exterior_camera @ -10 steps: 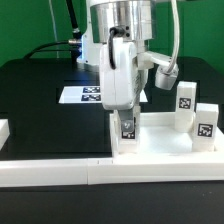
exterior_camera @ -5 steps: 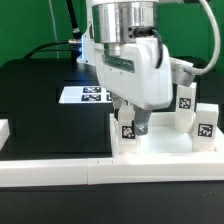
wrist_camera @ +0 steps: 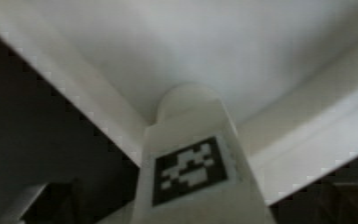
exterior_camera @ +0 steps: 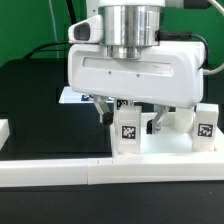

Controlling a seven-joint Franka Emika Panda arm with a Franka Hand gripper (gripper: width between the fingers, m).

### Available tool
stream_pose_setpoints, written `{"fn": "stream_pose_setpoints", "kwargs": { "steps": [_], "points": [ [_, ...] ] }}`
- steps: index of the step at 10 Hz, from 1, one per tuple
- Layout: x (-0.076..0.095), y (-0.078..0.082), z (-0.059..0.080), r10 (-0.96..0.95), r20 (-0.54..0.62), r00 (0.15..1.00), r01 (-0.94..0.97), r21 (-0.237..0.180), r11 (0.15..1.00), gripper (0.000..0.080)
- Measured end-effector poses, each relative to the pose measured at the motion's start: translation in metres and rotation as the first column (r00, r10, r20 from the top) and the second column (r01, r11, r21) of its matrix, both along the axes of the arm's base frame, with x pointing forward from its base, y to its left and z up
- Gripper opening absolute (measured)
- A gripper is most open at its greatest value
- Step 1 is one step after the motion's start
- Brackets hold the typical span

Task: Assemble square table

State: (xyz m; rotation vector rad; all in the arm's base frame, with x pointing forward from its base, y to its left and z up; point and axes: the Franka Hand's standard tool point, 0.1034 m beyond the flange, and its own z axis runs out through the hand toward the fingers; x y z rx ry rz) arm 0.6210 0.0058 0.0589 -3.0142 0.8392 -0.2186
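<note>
broad white gripper (exterior_camera: pixel 128 110) low over the table top (exterior_camera: pixel 165 143), fingers down beside a tagged leg (exterior_camera: pixel 128 130) upright at the top's near corner; gripper open. second leg (exterior_camera: pixel 206 126) upright at the exterior view's right. marker board (exterior_camera: pixel 72 95) behind.

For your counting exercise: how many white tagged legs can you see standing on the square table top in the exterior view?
2. One leg stands at the top's near corner below the claw; another leg stands at the exterior view's right edge. The claw's wide body may hide others.
</note>
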Motion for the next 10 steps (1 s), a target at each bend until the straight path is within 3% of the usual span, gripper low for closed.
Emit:
{"fn": "stream_pose_setpoints", "kwargs": {
  "steps": [2,4,5,6,10],
  "points": [
    [0.0004,-0.0005,0.0002,-0.032,0.003,0.999,0.032,0.004,0.999,0.0607],
    [0.0005,-0.0005,0.0002,-0.074,0.005,0.997,0.074,0.01,0.997,0.0335],
    [0.0005,-0.0005,0.0002,-0.141,0.006,0.99,0.141,0.021,0.99,0.0335],
    [0.0005,-0.0004,0.0003,-0.212,0.007,0.977,0.211,0.031,0.977,0.0282],
    [0.0,-0.0071,0.001,-0.476,-0.011,0.88,0.475,0.079,0.876,0.0282]
  ]
}}
